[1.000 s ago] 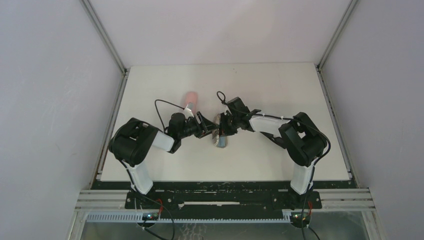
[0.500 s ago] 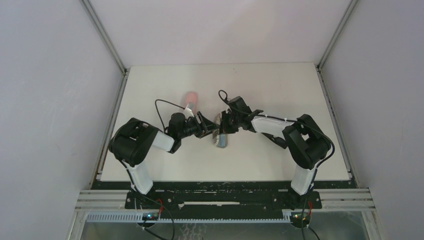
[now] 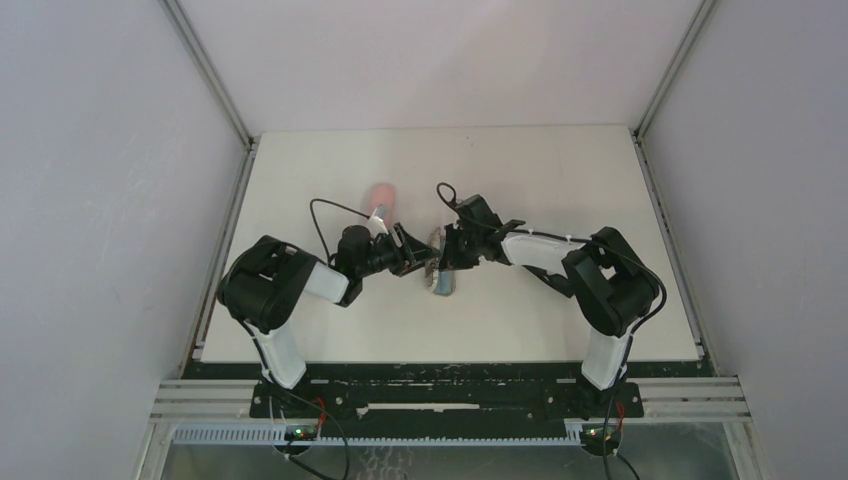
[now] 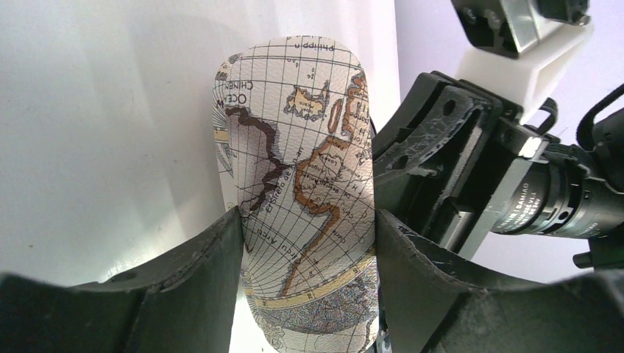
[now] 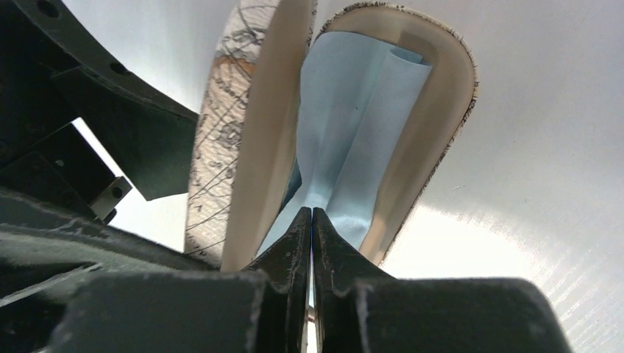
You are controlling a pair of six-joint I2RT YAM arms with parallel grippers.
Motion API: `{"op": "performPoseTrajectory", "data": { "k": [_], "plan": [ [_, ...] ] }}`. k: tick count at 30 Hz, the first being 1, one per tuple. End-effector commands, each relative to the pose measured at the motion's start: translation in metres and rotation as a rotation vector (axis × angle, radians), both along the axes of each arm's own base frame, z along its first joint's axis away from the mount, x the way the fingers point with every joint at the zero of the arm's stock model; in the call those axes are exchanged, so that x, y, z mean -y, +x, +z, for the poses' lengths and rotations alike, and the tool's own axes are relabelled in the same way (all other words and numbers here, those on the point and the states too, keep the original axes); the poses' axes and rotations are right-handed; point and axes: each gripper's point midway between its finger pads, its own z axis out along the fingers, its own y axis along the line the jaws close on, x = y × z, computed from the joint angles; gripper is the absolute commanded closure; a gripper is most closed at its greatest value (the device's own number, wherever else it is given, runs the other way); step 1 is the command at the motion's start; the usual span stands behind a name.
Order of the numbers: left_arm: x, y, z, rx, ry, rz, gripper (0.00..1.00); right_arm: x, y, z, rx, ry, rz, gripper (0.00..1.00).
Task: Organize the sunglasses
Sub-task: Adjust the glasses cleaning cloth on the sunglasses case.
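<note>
Your left jaws are clamped on the map-printed case [image 4: 294, 132], with one finger [image 4: 206, 272] pressed against each long side of its shell. The case sits near the middle of the surface [image 3: 560, 170], a little toward the near edge. Both arms meet over it, the left arm [image 3: 290, 285] reaching in from the left part of the near edge and the right arm [image 3: 560, 255] from its right part.

From the right wrist you see the case standing open like a clam. Its cream-lined halves are spread apart, and a light-blue cloth [image 5: 360, 125] lies in the hollow between them. Your right jaws are pressed together with no gap showing, their tips pinching the near end of that cloth in the mouth of the case.

The sunglasses cannot be made out in any view, and you cannot tell whether they lie in the case under the cloth. A pink case [image 3: 381, 196] lies apart from the map-printed one, toward the far-left corner, just beyond the left arm's wrist.
</note>
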Motion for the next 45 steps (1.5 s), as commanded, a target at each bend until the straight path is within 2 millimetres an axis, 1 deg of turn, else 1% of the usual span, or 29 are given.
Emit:
{"op": "performPoseTrajectory", "data": {
  "k": [1,5,8,17,21,29,33,36,40,45],
  "plan": [
    [0.006,0.005,0.022,0.065,-0.049,-0.015,0.71,-0.012,0.007,0.005,0.010,0.026,0.013,1.00],
    [0.006,0.005,0.021,0.064,-0.048,-0.015,0.71,-0.014,0.006,0.003,0.005,0.032,0.022,1.00],
    [0.006,0.005,0.022,0.065,-0.048,-0.014,0.71,-0.012,0.006,0.002,0.006,0.020,0.018,1.00],
    [0.006,0.005,0.022,0.066,-0.047,-0.012,0.71,0.014,0.013,0.002,0.052,-0.121,-0.048,1.00],
    [0.006,0.005,0.021,0.063,-0.047,-0.013,0.72,0.019,0.014,0.010,0.076,-0.142,-0.061,1.00],
    [0.006,0.005,0.020,0.063,-0.046,-0.013,0.72,0.021,0.016,0.030,0.124,-0.132,-0.070,1.00],
    [0.006,0.005,0.020,0.061,-0.046,-0.013,0.72,0.013,0.013,0.035,0.118,-0.090,-0.043,1.00],
    [0.006,0.005,0.020,0.062,-0.046,-0.015,0.72,0.001,0.009,0.036,0.100,-0.034,-0.005,1.00],
    [0.006,0.005,0.020,0.061,-0.045,-0.013,0.72,-0.010,0.006,0.032,0.070,0.010,0.022,1.00],
    [0.006,0.005,0.020,0.062,-0.045,-0.013,0.72,-0.014,0.003,0.023,0.042,0.010,0.040,1.00]
  ]
}}
